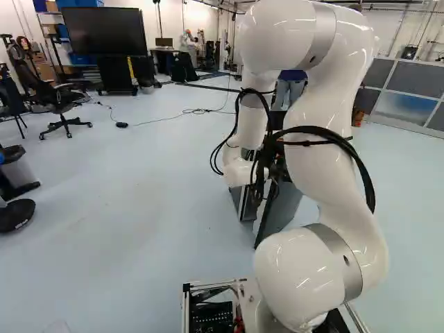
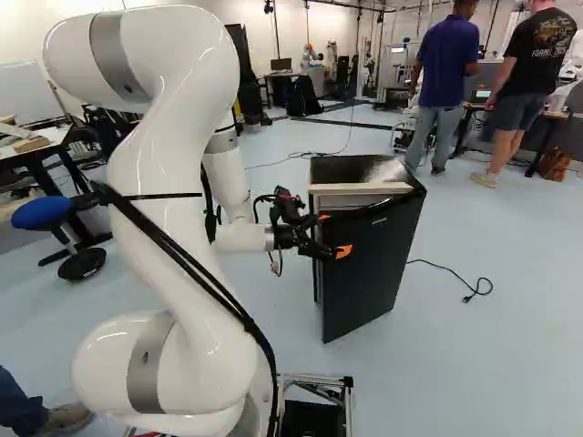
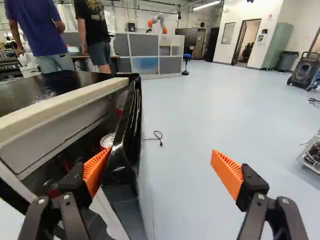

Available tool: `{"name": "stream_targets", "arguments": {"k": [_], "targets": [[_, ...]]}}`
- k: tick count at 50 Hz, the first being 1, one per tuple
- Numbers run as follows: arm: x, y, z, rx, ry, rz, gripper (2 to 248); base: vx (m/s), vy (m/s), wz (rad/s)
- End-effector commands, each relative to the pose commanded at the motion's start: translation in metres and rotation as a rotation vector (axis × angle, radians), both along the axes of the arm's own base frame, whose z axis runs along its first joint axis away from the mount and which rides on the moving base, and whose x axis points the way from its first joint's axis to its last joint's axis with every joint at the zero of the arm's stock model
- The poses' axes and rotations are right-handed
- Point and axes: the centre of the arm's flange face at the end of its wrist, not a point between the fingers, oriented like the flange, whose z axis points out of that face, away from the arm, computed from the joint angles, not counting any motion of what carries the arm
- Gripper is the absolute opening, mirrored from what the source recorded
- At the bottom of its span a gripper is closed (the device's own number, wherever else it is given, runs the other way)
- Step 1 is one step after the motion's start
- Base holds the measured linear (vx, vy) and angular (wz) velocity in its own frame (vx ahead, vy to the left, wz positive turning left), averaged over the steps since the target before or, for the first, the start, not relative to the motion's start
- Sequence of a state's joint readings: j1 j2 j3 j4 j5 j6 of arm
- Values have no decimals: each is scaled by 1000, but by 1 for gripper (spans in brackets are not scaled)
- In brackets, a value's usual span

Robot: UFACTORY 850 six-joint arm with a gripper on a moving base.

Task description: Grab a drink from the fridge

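At the fridge's door side, my gripper (image 2: 333, 235) stands open in the right base view. The black fridge (image 2: 330, 169) has its door (image 2: 373, 259) ajar. In the wrist view, one orange finger of the gripper (image 3: 161, 167) reaches into the gap behind the door's edge (image 3: 122, 165), and the other is out past the door's front face. The door edge stands between them, close to the inner finger, with no grip on it. Through the gap show a can top (image 3: 107, 140) and a red can (image 3: 119, 109) in the dark interior; their lower parts are hidden.
A black cable (image 2: 455, 280) with a plug lies on the floor beside the fridge. Desks, a blue stool (image 2: 44, 213), an office chair (image 1: 59, 97) and a large screen (image 1: 105, 31) stand farther off. Another robot (image 3: 159, 21) is beyond the grey partition (image 3: 145, 52).
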State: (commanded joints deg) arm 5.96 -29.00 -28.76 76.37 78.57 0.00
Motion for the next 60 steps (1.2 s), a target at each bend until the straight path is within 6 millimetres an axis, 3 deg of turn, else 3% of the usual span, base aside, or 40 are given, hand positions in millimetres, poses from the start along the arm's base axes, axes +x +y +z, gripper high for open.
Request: {"name": "stream_targets", "arguments": {"k": [60], "targets": [[-41,-98,0,0,7,-365,247,0,0,0]]}}
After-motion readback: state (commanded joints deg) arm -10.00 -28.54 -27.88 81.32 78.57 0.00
